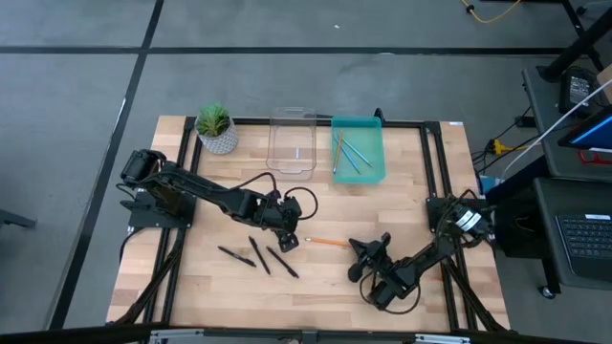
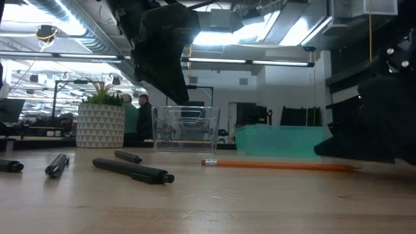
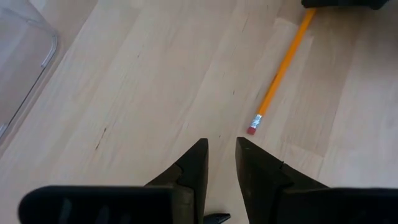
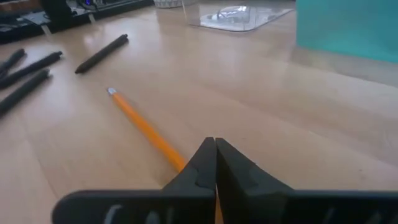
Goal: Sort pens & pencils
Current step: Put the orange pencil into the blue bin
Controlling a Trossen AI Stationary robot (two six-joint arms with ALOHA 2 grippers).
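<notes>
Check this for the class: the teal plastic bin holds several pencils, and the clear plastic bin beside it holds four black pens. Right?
Not quite. The high view shows the clear plastic bin without black pens; four black pens lie on the wooden table. The teal plastic bin does hold several pencils.

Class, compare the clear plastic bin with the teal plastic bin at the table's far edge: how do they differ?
The clear plastic bin is see-through; the teal plastic bin is opaque. The clear bin appears empty, while the teal bin holds light blue and orange pencils. Both are rectangular and sit side by side.
</notes>
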